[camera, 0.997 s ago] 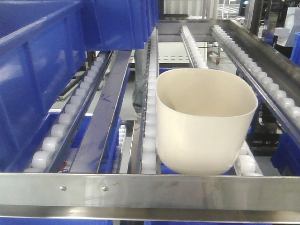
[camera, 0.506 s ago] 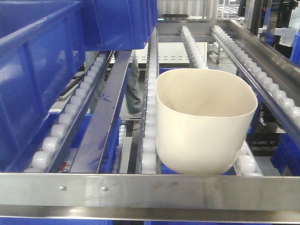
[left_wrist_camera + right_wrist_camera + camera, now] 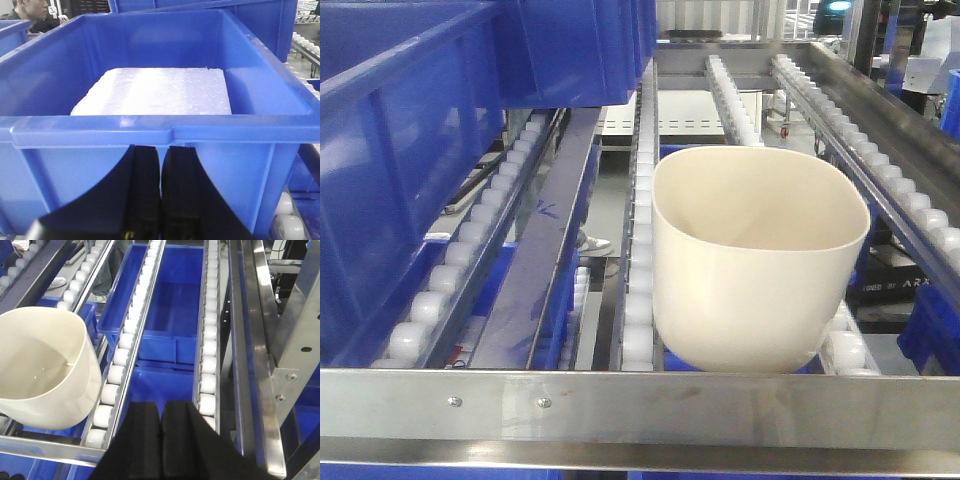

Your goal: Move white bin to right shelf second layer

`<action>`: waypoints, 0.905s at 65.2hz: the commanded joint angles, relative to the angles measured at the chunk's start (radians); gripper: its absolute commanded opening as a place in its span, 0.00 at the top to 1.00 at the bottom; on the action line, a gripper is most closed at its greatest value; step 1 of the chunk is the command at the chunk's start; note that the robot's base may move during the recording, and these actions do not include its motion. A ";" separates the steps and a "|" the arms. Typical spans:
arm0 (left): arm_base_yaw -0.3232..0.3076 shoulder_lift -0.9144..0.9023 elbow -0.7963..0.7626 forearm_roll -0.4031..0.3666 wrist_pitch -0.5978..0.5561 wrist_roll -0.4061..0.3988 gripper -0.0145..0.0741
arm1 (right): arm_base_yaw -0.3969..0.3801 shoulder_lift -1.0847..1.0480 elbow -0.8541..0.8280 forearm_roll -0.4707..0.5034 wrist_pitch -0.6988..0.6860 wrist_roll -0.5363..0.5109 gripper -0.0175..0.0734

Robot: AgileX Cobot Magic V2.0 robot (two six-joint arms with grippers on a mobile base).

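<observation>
A sloped roller rack (image 3: 640,250) of steel rails and white rollers is filling the scene. The white bin (image 3: 755,255) is sitting upright on it, just behind the front steel crossbar (image 3: 640,405), nothing gripping it. Left of the bin, blue crates (image 3: 430,120) are resting on the rollers. The left gripper (image 3: 160,195) is hanging closed before a foam-filled blue crate (image 3: 150,125); the right gripper (image 3: 161,440), also closed, is hovering right of the bin.

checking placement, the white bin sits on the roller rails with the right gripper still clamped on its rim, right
Not quite: the white bin does sit on the roller rails, but the right gripper is shut on nothing, clear of the rim, as the right wrist view shows.
</observation>
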State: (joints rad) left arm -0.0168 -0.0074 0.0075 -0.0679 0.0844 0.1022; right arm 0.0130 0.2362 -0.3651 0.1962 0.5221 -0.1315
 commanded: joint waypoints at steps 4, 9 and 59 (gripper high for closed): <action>-0.004 -0.013 0.037 -0.006 -0.084 -0.003 0.74 | -0.005 0.008 0.014 -0.006 -0.226 -0.009 0.74; -0.004 -0.013 0.037 -0.006 -0.084 -0.003 0.74 | -0.005 0.004 0.086 -0.050 -0.443 -0.009 0.74; -0.004 -0.013 0.037 -0.006 -0.084 -0.003 0.74 | -0.005 -0.266 0.380 -0.123 -0.529 0.048 0.74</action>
State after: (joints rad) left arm -0.0168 -0.0074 0.0075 -0.0679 0.0844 0.1022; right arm 0.0130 -0.0112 0.0297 0.0837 0.0556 -0.1032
